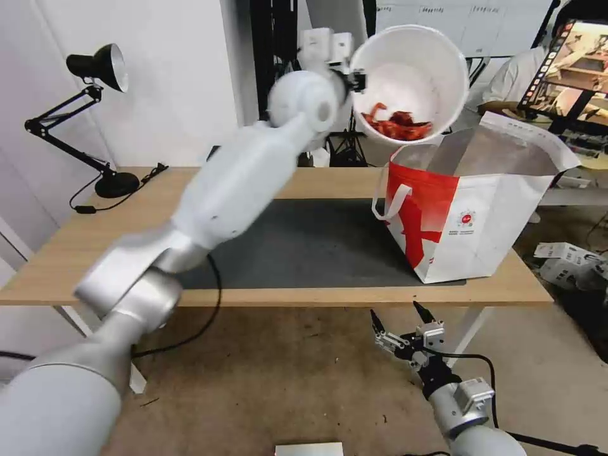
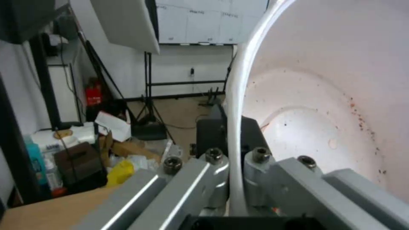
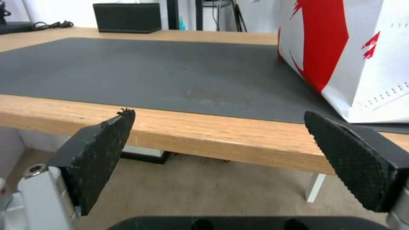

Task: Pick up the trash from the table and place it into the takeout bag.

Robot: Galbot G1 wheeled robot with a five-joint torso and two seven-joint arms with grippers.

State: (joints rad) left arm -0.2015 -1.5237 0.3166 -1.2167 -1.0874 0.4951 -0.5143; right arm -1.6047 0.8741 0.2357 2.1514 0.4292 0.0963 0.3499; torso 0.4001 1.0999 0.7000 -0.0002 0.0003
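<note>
**Bowl tipped over the bag**

The left gripper [image 1: 356, 81] pinches the rim of the white bowl [image 1: 411, 76], held tilted above the takeout bag [image 1: 472, 215] at the bench's [image 1: 82, 253] right end (shells still inside). Next: lower it in. The right gripper [image 1: 405, 326] hangs open in front of the near edge.

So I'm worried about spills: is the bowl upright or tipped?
Tipped: the bowl, held by its rim in the left gripper, faces sideways above the bag, shells pooled low.

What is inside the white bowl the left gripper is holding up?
Red crayfish shells lie heaped against the lower wall of the tilted white bowl, which the left gripper clamps by the rim. Anything beneath the heap is covered.
</note>
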